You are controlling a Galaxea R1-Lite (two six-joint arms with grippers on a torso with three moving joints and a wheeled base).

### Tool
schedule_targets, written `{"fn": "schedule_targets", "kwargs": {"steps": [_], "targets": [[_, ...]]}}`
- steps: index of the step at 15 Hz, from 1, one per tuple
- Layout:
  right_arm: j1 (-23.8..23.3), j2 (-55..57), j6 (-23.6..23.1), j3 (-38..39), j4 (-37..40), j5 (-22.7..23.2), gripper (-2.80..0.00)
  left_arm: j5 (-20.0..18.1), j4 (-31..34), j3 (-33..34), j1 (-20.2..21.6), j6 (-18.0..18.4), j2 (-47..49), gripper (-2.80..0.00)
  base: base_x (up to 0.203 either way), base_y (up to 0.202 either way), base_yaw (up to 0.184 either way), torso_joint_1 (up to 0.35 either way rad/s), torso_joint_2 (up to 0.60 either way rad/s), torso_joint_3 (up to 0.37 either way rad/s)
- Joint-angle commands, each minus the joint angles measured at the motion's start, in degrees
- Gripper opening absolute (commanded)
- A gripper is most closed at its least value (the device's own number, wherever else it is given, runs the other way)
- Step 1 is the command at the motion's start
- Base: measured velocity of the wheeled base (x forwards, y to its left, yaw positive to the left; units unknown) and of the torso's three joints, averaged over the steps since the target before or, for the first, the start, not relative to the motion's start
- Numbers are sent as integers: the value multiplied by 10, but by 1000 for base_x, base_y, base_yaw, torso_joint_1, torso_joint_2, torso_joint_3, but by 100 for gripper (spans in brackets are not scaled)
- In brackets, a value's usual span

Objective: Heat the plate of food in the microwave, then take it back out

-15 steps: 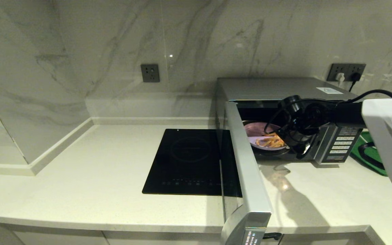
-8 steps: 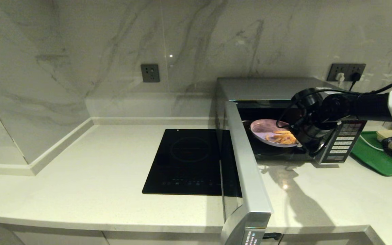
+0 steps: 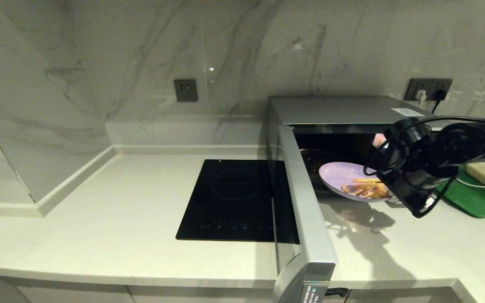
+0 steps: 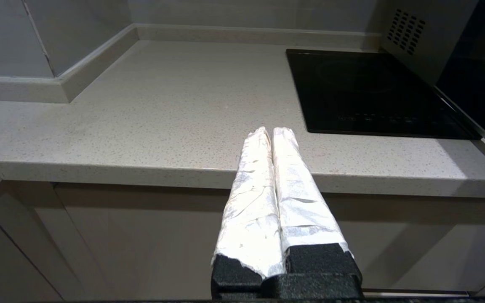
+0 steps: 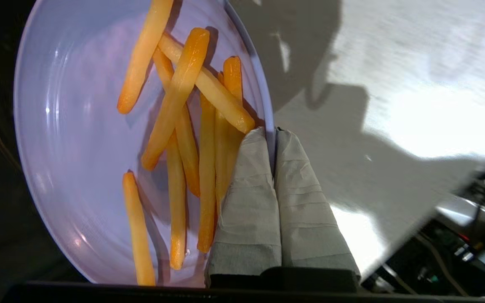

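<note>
The pale lavender plate of food (image 3: 343, 179) with orange fries hangs in the air at the mouth of the silver microwave (image 3: 335, 110), whose door (image 3: 307, 219) stands wide open toward me. My right gripper (image 3: 387, 191) is shut on the plate's right rim. In the right wrist view the plate (image 5: 70, 139) fills much of the left half of the frame and the taped fingers of the right gripper (image 5: 273, 131) pinch its edge beside the fries (image 5: 183, 126). My left gripper (image 4: 271, 131) is shut on nothing, parked above the counter's front edge.
A black induction cooktop (image 3: 234, 198) lies left of the open door. A green tray (image 3: 478, 198) with a pale block sits at the right. Bare pale counter (image 3: 394, 244) stretches in front of the microwave. Wall sockets (image 3: 430, 89) are behind it.
The right gripper has drawn the plate out of the microwave cavity, toward me and to the right, and a little higher. The left arm has not moved.
</note>
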Motion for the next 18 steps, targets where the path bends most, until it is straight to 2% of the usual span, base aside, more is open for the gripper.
{"fn": "schedule_targets", "kwargs": {"steps": [1,4,9,13,18], "targets": [[-6,-109,3,114,-31,-1,-280,0,0,0,0,0,0,-280,0,0,0,0,0,0],[-56,-204,1,214,-49,-2,-280,0,0,0,0,0,0,-280,0,0,0,0,0,0],[-226,-324,-53,370,-55,26,-280,0,0,0,0,0,0,-280,0,0,0,0,0,0],[-345,-332,-93,427,-108,44,-280,0,0,0,0,0,0,-280,0,0,0,0,0,0],[-423,-277,-116,434,-155,55,-280,0,0,0,0,0,0,-280,0,0,0,0,0,0]]}}
